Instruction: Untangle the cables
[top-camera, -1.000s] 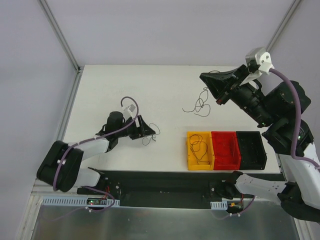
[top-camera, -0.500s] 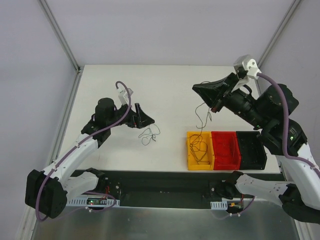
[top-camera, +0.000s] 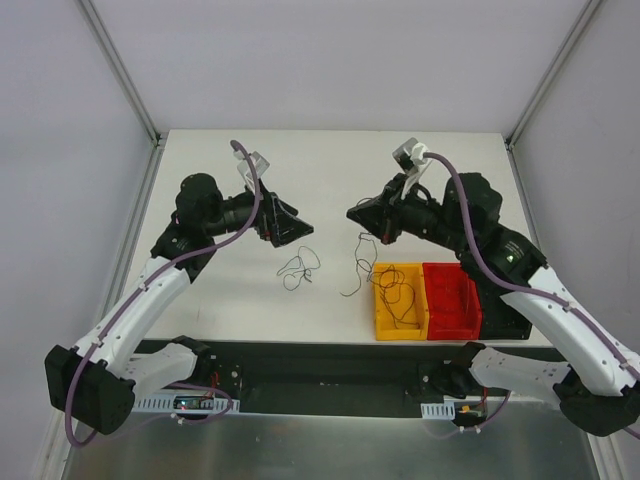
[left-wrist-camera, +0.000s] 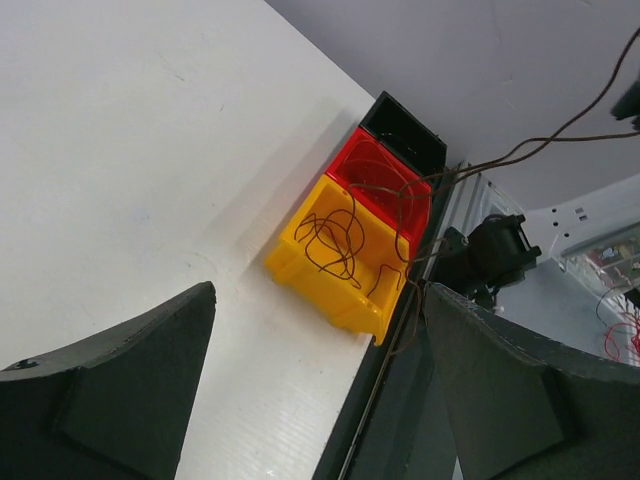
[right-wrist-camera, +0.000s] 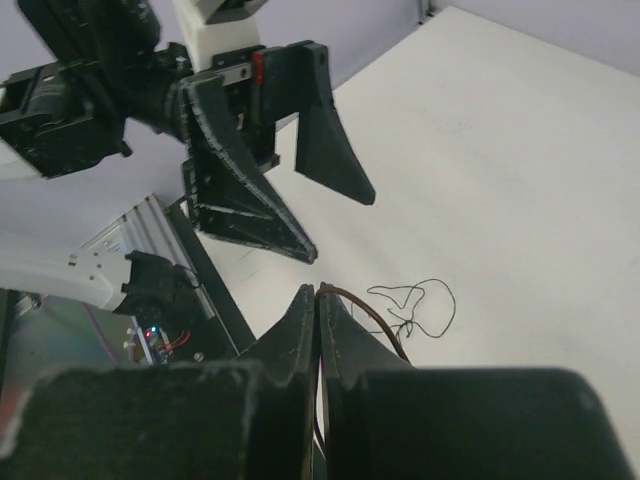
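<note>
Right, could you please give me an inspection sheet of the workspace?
Surface: white table, matte.
Job's things: one thin wire hangs from the right gripper; a loose wire lies on the table; more wires in the yellow bin.
Clutter: red bin, black bin beside it.
Grippers: left gripper fingers open, holding nothing; right fingers shut on the hanging wire.
Cables: purple cables run along both arms.
Surroundings: grey walls, metal frame posts.
</note>
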